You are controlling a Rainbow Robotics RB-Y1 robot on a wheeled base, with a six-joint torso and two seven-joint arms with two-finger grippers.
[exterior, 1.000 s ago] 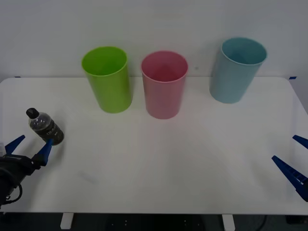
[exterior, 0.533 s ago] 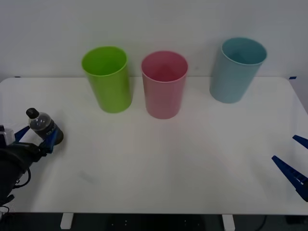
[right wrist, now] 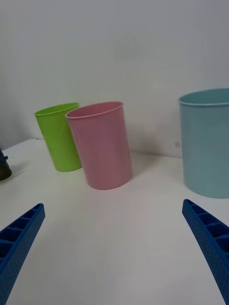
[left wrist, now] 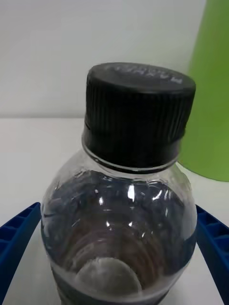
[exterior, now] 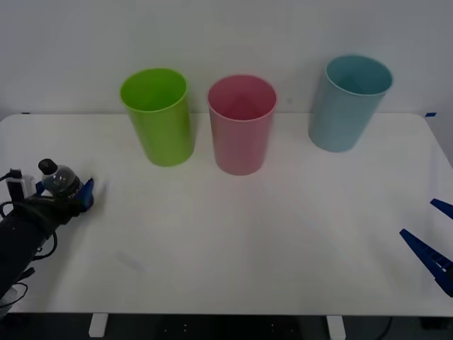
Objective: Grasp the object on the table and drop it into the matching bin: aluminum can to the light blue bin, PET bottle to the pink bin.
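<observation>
At the far left of the front view, the left claw point(exterior: 65, 196) sits low over the worktop point(exterior: 233, 241), its blue fingers set on either side of the bottle point(exterior: 60, 183). The bottle stands upright on the worktop near its left edge, black cap up. In the left wrist view the bottle point(left wrist: 119, 205) is very close, with a ribbed finger point(left wrist: 19, 238) along each flank; whether the fingers press the bottle or only flank it cannot be told.

To the right, along the back of the worktop, stand three bins in a row. The green bin point(exterior: 157, 115) is nearest the bottle, up and to the right of it, and well apart from it. The pink bin point(exterior: 241, 124) stands just beside the green one, close but not touching. The blue bin point(exterior: 348, 101) stands farther right, with a wider gap. All three are upright with open mouths, and bare worktop lies between bottle and pink bin.

At the lower right edge of the frame, the right claw point(exterior: 435, 237) hangs with its fingers spread wide, holding nothing.
</observation>
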